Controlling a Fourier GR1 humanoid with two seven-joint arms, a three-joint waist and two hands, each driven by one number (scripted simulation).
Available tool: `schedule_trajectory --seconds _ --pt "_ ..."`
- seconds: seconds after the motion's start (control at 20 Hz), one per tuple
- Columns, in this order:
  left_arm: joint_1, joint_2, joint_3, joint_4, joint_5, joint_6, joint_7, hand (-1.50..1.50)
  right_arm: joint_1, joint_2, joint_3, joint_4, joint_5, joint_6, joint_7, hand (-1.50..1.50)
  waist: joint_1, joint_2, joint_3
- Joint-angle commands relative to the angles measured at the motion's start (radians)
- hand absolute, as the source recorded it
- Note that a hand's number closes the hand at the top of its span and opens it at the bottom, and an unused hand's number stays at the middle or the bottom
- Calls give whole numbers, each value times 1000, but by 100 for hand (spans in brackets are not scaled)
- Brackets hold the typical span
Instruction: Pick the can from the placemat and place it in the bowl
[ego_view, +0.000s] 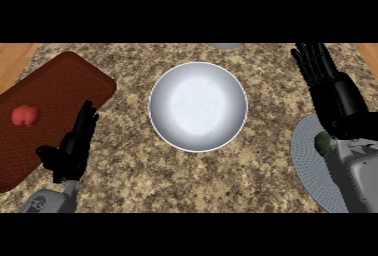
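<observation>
Bowl (198, 106), white and shallow, lying at the middle of a speckled brown stone surface (133, 165). Left of it, a dark red-brown tray (52, 90) set at a slant, running off the left edge, with a small red rounded object (25, 115) resting on its left part; impossible to tell from this view whether a can or something else. Right of the bowl, at the near right, a pale grey round mat (306, 160) partly covered by the right forearm, and on it, just beside the arm, a dark greenish thing (323, 142) too hidden to name. Right hand (321, 70) reaching far over the surface to the right of the bowl, fingers (310, 55) straight and released, holding nothing, clear of the bowl. Left hand (70, 150) at the near left, between tray and bowl, near the tray's right edge, fingers extended toward the far side and released, thumb out to the left, grasping nothing, well apart from the red object. Small grey shape (225, 46) barely showing at the far edge beyond the bowl. Strips of light wood (15, 55) at the far left and far right corners.
</observation>
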Motion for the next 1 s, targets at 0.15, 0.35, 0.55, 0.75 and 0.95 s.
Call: schedule_trajectory --seconds 0.15,0.35,0.55,0.75,0.95 --pt "-78 126 152 -78 14 -24 4 0 52 -11 20 -35 -173 203 85 -150 -21 -1 -2" --pt "-94 134 168 -64 21 -27 0 0 80 -232 18 21 234 66 50 -150 -53 -4 -7" --pt "-98 180 221 -88 61 -81 25 0 312 -159 19 -106 324 -66 -137 -150 -52 -3 -3" --pt "-117 178 234 -125 54 -76 80 0 439 -214 39 -318 390 -48 -28 -150 -43 -2 -3" --pt "-71 184 249 -114 63 -110 41 0 505 -383 -42 -433 445 28 113 -150 -56 -6 -5"
